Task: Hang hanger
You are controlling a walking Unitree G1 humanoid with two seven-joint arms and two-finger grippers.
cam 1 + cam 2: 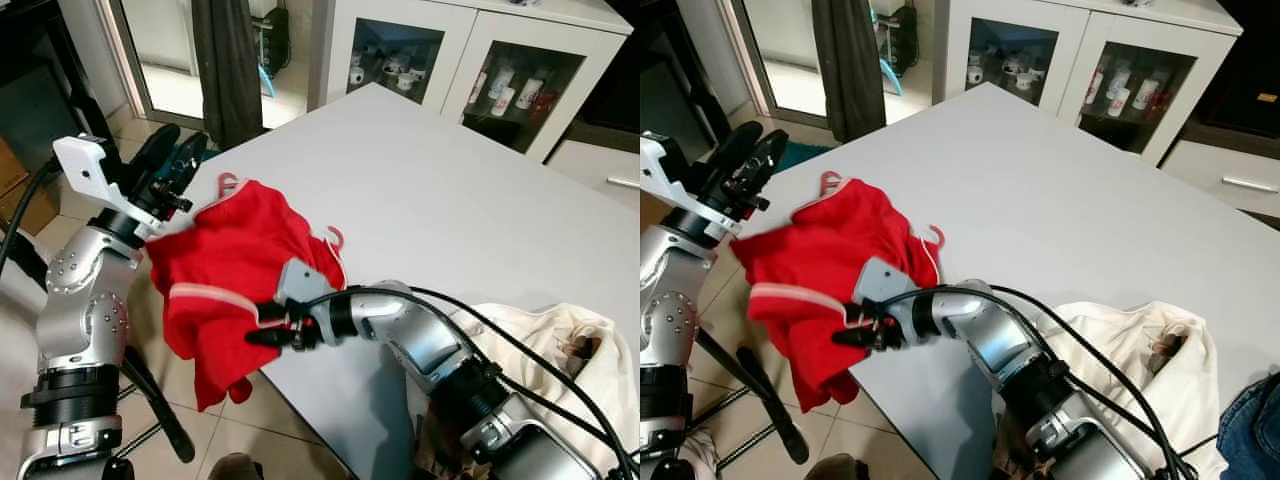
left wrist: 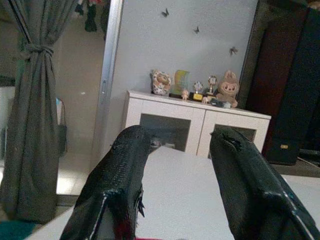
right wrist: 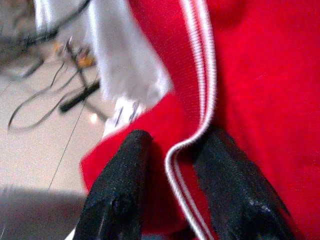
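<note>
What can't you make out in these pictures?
- Hanger: just two red hooks poke out; the red shirt hides the rest.
- Cabinet contents: too small behind the glass.
- Right wrist view: floor beyond the right pincer is blurred.

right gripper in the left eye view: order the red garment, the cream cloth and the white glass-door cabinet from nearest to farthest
From the right gripper:
1. Red garment, at the jaws, draped over the table's near-left corner.
2. Cream cloth, along the near table edge to the robot's right.
3. White glass-door cabinet, beyond the table's far side.
</note>
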